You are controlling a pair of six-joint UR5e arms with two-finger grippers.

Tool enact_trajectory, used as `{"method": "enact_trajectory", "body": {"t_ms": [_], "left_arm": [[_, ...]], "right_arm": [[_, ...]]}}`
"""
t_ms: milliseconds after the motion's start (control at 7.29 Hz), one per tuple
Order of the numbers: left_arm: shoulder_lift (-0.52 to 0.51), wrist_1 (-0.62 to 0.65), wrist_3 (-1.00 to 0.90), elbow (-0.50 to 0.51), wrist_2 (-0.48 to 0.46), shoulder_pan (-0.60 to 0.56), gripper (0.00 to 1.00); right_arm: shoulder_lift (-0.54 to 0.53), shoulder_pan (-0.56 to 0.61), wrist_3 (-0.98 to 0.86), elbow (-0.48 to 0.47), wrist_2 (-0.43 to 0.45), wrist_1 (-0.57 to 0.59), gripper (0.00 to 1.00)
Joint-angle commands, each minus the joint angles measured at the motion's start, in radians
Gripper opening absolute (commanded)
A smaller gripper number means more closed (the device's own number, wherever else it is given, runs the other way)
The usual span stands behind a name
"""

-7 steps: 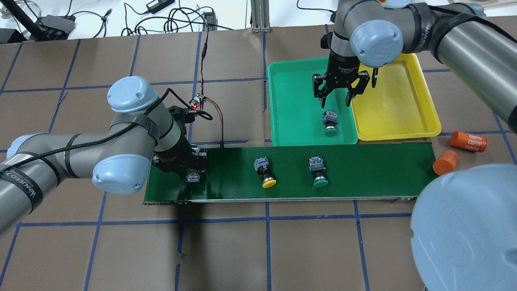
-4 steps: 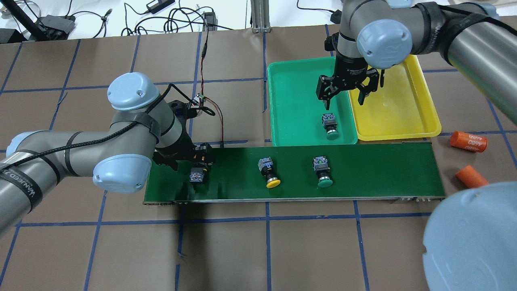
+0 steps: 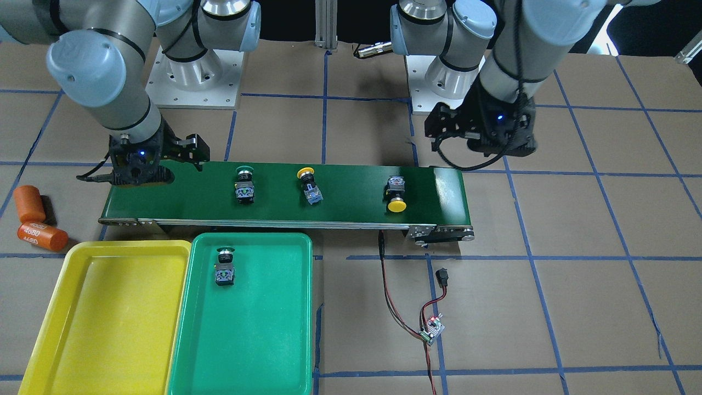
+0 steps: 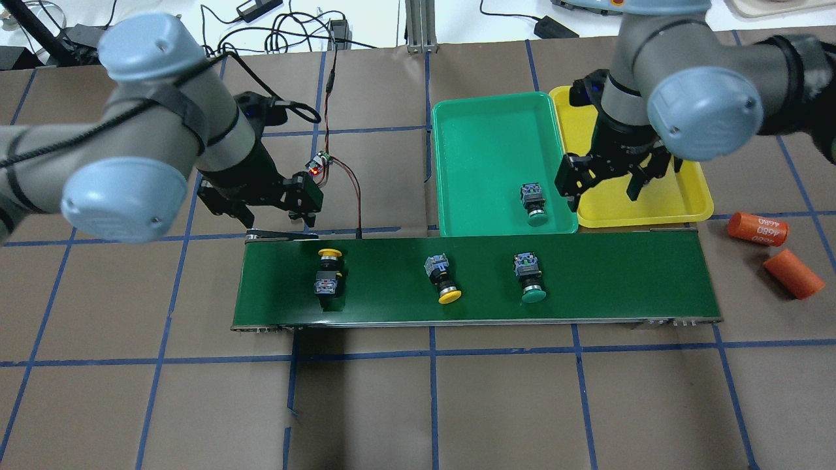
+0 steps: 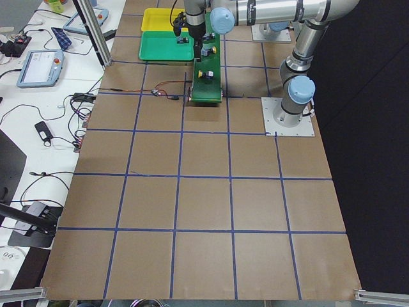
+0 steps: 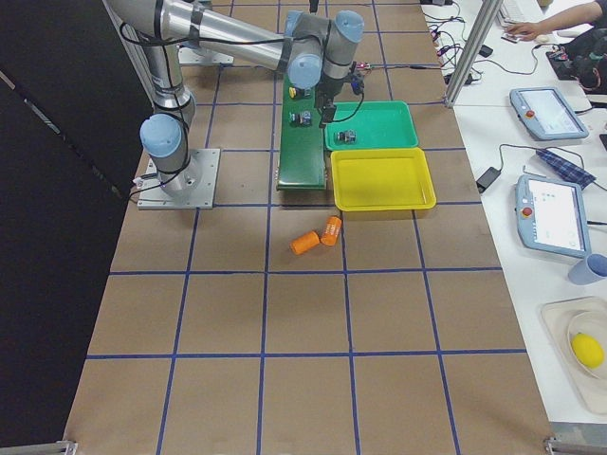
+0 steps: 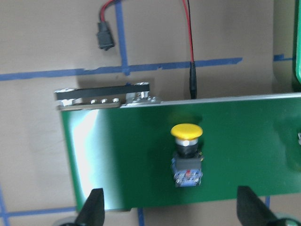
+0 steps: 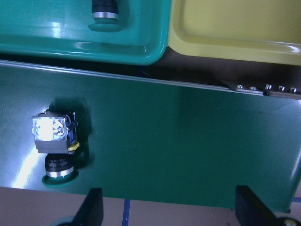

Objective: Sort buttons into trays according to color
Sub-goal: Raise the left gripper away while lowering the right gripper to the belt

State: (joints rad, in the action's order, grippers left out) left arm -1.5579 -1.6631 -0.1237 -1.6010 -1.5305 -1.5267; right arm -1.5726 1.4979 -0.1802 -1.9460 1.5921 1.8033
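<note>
Belt [image 4: 588, 274] ends lie below left pincer [image 4: 261, 215] and right pincer [image 4: 604, 196], both spread, empty.

The left gripper [image 4: 266, 210] hangs raised above the left end of the conveyor belt [image 4: 607, 274], pointing down, jaws spread wide. The right gripper [image 4: 601, 188] hangs raised above the belt's right end, jaws likewise apart.
</note>
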Motion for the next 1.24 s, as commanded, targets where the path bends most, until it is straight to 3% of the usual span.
{"method": "enact_trajectory", "body": {"t_ms": [0,275,824,961,1098], "left_arm": [[0.053,-0.106,-0.041,0.11,-0.004,0.04,1.0],[0.036,0.009,0.001,0.095,-0.003,0.028,1.0],[0.025,-0.027,0.002,0.076,-0.007,0.023,1.0],[0.01,-0.033,0.004,0.102,-0.017,0.026,1.0],[0.01,-0.03,0.006,0.104,-0.019,0.029,1.0]], "right_arm": [[-0.038,0.001,0.095,-0.123,-0.064,0.151,1.0],[0.021,0.092,0.186,-0.125,-0.057,0.227,1.0],[0.095,0.111,0.177,-0.128,-0.055,0.237,0.92],[0.106,0.111,0.176,-0.145,-0.055,0.26,0.79],[0.103,0.111,0.179,-0.148,-0.049,0.278,0.54]]}}
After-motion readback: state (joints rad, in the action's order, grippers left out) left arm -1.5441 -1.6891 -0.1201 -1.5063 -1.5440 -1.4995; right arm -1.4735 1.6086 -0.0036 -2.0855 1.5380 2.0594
